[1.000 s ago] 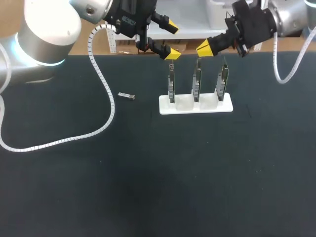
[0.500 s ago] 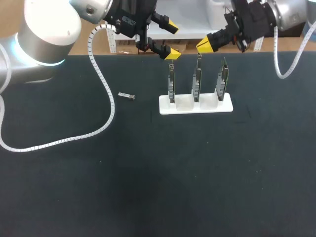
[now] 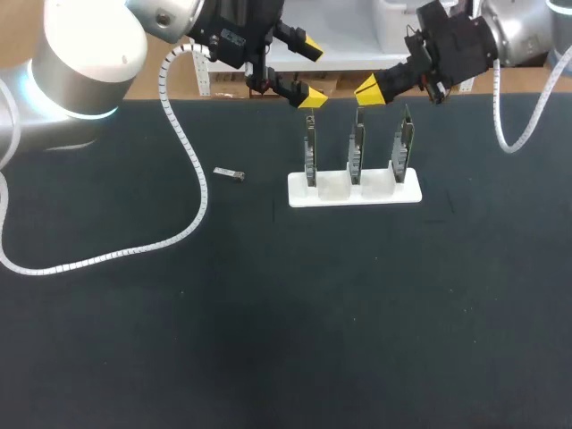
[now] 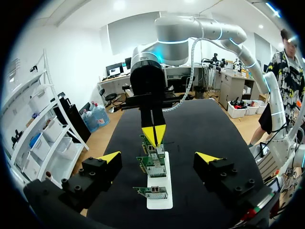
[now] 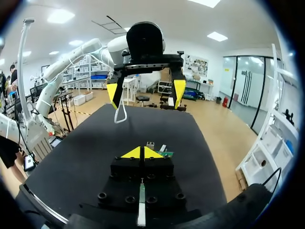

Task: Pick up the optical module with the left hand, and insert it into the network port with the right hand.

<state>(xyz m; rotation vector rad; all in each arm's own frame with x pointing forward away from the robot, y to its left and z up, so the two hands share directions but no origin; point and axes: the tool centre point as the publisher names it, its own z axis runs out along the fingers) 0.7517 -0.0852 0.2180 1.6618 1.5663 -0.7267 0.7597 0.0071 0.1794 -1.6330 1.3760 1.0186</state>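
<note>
Pick pending: module (image 3: pixel 229 174) lies on surface (image 3: pixel 268 313); left tool (image 3: pixel 311 71) spread wide, empty; right tool (image 3: pixel 366 88) pinched closed. Next: left down onto module

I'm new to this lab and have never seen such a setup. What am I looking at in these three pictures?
Two robot arms work at a black table. One picture looks down from above. The two round ones come from a camera on each arm's wrist. The left gripper is open and the right gripper is shut; neither visibly holds anything. Both hover above a white stand carrying three upright circuit boards. The small optical module lies on the table, left of the stand, untouched.
</note>
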